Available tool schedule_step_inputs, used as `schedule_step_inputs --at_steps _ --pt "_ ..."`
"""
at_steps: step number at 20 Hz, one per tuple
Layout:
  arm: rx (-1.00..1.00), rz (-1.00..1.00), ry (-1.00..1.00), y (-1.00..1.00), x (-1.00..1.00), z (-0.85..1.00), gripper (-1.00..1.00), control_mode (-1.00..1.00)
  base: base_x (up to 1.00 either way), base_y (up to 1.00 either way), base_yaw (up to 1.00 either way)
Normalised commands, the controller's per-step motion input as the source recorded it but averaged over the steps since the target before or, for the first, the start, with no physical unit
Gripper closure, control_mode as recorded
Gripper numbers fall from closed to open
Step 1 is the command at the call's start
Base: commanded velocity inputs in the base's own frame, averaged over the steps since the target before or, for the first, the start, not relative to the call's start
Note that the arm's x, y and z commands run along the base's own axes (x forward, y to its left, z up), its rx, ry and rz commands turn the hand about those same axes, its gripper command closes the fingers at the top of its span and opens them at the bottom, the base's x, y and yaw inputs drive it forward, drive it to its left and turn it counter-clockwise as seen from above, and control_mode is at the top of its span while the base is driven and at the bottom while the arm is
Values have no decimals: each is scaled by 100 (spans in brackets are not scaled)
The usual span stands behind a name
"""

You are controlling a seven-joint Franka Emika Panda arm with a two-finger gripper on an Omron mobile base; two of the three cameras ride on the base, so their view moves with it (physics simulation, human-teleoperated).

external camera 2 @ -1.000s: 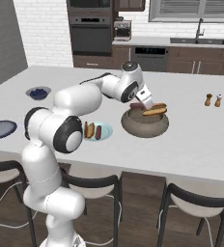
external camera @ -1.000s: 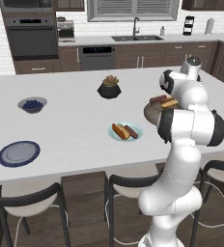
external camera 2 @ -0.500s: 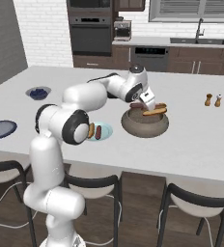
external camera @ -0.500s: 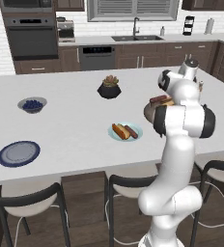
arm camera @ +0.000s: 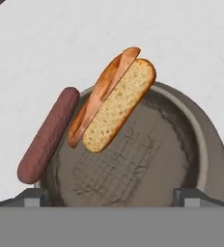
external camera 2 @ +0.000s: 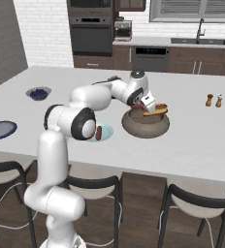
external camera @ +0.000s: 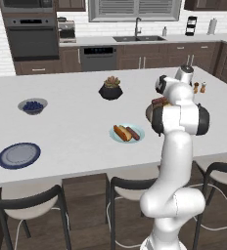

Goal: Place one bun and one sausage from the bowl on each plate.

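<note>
I have the end effector [arm camera: 112,195] hovering over the bowl [arm camera: 208,159], jaws spread wide and holding nothing. The bun [arm camera: 115,99] leans on the bowl's far rim, ahead of the fingertips and slightly left in the hand view, its long axis running diagonally across the gap. The sausage [arm camera: 47,135] lies on the rim further left, roughly parallel. I judge a wrist roll is needed before closing across the bun.

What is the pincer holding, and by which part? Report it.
Nothing. The pincer stands open above the bowl, its fingers clear of the bun and the sausage that lie on the rim.
</note>
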Motion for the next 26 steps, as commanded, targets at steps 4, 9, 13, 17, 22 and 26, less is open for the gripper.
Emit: schedule_step_inputs --at_steps 4,9,13,17,22,26 --pt "0 0 0 -3 40 -30 -100 -100 0 0 0" --pt "0 0 0 -20 55 -17 -100 -100 0 0 0" --pt "0 0 0 -12 41 -12 -100 -100 0 0 0" --pt "0 -1 6 -6 32 -29 -100 -100 0 0 0" --pt "0 -1 10 0 32 -35 -100 -100 0 0 0" --pt "0 0 5 0 13 -8 -100 -100 0 0 0"
